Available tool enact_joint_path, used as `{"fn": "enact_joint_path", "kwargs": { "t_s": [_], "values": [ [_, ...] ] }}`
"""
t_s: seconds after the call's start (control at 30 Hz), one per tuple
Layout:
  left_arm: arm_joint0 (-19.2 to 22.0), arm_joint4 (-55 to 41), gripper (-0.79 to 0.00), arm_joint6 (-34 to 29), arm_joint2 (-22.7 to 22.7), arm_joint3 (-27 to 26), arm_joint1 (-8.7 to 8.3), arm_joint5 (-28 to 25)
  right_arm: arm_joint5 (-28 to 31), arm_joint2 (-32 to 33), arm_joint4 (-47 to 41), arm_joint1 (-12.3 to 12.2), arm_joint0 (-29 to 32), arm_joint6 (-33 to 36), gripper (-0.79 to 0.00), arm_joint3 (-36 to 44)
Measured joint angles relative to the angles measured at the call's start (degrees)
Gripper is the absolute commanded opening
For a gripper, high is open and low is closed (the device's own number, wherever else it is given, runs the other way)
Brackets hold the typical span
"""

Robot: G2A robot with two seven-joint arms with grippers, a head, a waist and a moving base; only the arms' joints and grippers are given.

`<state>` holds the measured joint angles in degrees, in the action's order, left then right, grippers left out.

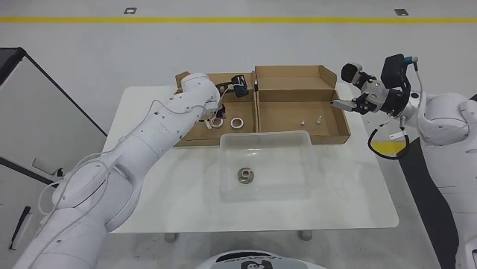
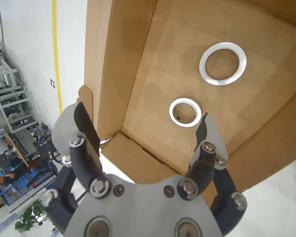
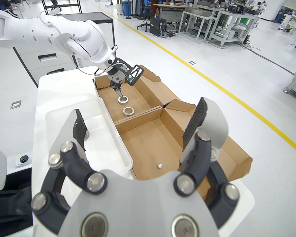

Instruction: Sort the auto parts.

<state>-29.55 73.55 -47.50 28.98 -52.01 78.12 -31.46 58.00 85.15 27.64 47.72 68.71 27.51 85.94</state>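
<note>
White table with two open cardboard boxes side by side along the far edge, walls touching. Left box left of that edge's middle, right box reaching toward the far right corner. Clear plastic tray at the table's middle, just beside the near walls of both boxes.

Left gripper low inside the left box, spread wide, pinching nothing. Small thick ring flat on the box floor beneath it, just beside one fingertip; touching or not, hard to tell. Wide thin ring flat on the same floor, near the small one yet apart from it, on the side toward the right box.

Right gripper raised in the air by the table's far right corner, just outside the right box's outer wall, likewise spread wide, nothing held.

In the right box, two small metal pins close together on the floor, toward the outer wall. In the tray, a single round metal part with a hole through its middle, lying in the tray's left half.
</note>
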Motion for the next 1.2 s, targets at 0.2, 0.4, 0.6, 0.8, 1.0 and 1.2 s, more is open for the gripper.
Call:
{"fn": "enact_joint_path", "kwargs": {
  "t_s": [0.2, 0.4, 0.6, 0.8, 1.0, 1.2],
  "values": [
    [-1.4, -3.2, 0.0, -5.3, 5.9, -7.7, -3.03, -5.5, 0.0, 0.0, 0.0, 0.0, 0.0, 0.0, 0.0, 0.0],
    [-4.7, -13.0, 0.0, -19.1, 11.4, -18.7, -5.31, -5.6, 0.0, 0.0, 0.0, 0.0, 0.0, 0.0, 0.0, 0.0],
    [-6.0, -20.5, 0.0, -25.4, 10.0, -28.9, -7.31, 0.0, 0.0, 0.0, 0.0, 0.0, 0.0, 0.0, 0.0, 0.0],
    [-3.9, -30.0, 0.0, -29.4, 6.1, -36.5, -9.9, 4.1, 0.0, 0.0, 0.0, 0.0, 0.0, 0.0, 0.0, 0.0],
    [-1.9, -36.9, 0.0, -29.5, 2.6, -43.1, -12.39, 4.1, 0.0, 0.0, 0.0, 0.0, 0.0, 0.0, 0.0, 0.0],
    [-0.7, -43.8, 0.0, -26.6, 0.0, -47.7, -15.61, 1.2, 0.0, 0.0, 0.0, 0.0, 0.0, 0.0, 0.0, 0.0]
  ]
}}
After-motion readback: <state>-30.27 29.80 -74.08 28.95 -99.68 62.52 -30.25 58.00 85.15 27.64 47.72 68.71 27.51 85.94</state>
